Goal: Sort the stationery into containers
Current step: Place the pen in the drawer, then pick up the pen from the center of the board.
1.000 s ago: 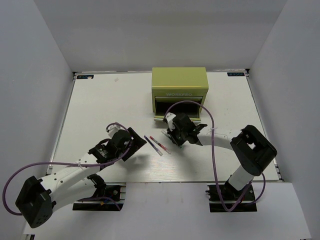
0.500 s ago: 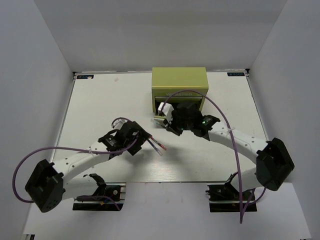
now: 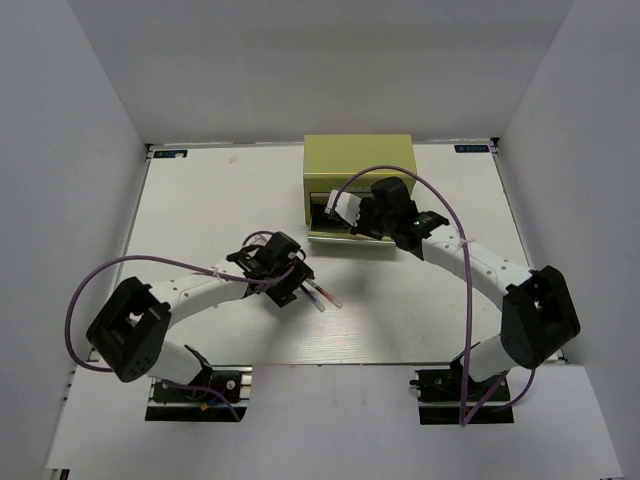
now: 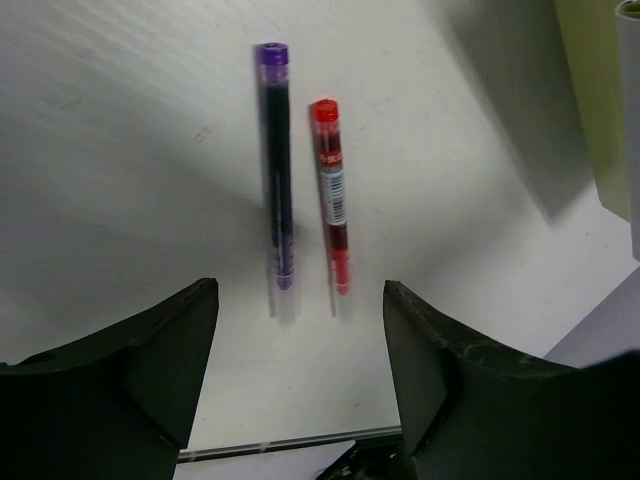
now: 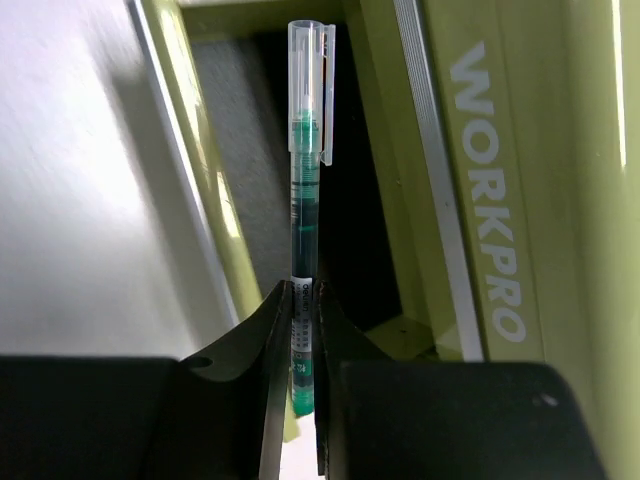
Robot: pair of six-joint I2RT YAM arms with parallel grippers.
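White table (image 3: 200, 210), grey walls (image 3: 320, 70); left claw (image 4: 298, 292) apart; right claw (image 5: 302, 300) clamps green pen (image 5: 305, 180).

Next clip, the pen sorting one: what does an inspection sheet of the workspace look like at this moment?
Surface: white table, no marks or spills seen.
Job's things: purple pen and red pen lie side by side on the table, not touching; green pen is held at the open drawer of the yellow-green chest.
Clutter: nothing seen.
End effectors: left end effector open, fingers either side of the two pens' near ends; right end effector shut on the green pen.
Cables: left arm's cable and right arm's cable, both purple, loop free.
Surroundings: plain white walls.
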